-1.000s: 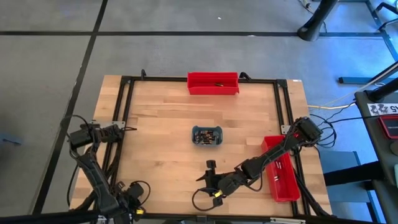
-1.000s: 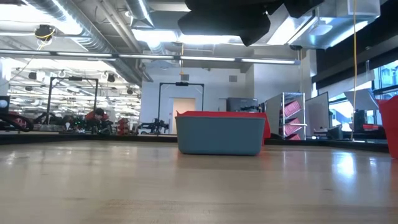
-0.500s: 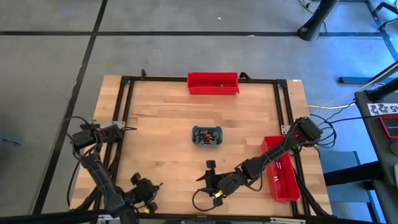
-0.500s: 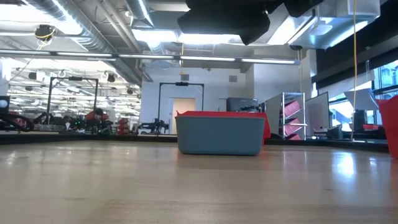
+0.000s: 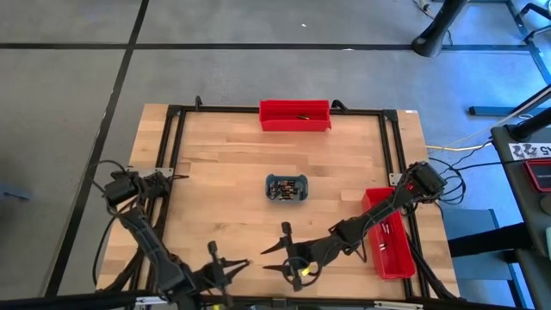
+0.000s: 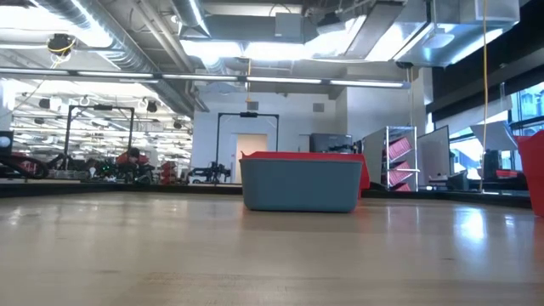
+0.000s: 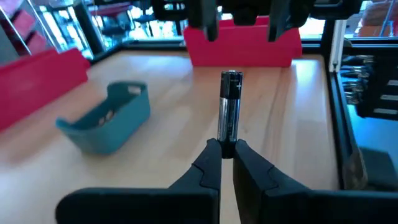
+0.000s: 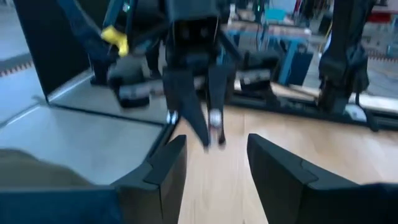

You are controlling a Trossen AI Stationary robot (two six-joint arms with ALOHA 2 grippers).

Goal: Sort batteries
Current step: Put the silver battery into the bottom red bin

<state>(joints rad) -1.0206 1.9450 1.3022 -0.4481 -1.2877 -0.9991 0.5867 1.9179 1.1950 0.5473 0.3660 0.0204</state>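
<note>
Here, raised well above the near edge of the wooden table [image 5: 232,189], the left gripper [image 7: 227,152] pinches one battery [image 7: 229,109] by its lower end; the cell stands up between the two dark fingers [image 7: 208,165], silvery body with a dark cap. In the high view the same gripper [image 5: 231,265] sits near the table's near edge, left of centre, pointing right toward the other arm.

Right gripper [image 5: 274,255] hovers close by, just right of the left one, fingers spread wide and holding nothing. Its wrist camera looks past its own two fingers [image 8: 171,165] straight at the left gripper [image 8: 202,130], which shows a small pale battery [image 8: 216,118] at its tip. The two grippers face each other, near but apart.

Grey-blue tray [image 5: 287,188] rests mid-table, with more batteries [image 5: 284,185] lying inside it, too small to count. In the low view the tray [image 6: 299,183] stands alone on the boards.

Red bin [image 5: 295,115] at the far edge, centre, with a small dark item inside, too small to identify. Second red bin [image 5: 389,241] along the right side, under the right arm's forearm. Black frame rails [image 5: 172,155] border the work area.
</note>
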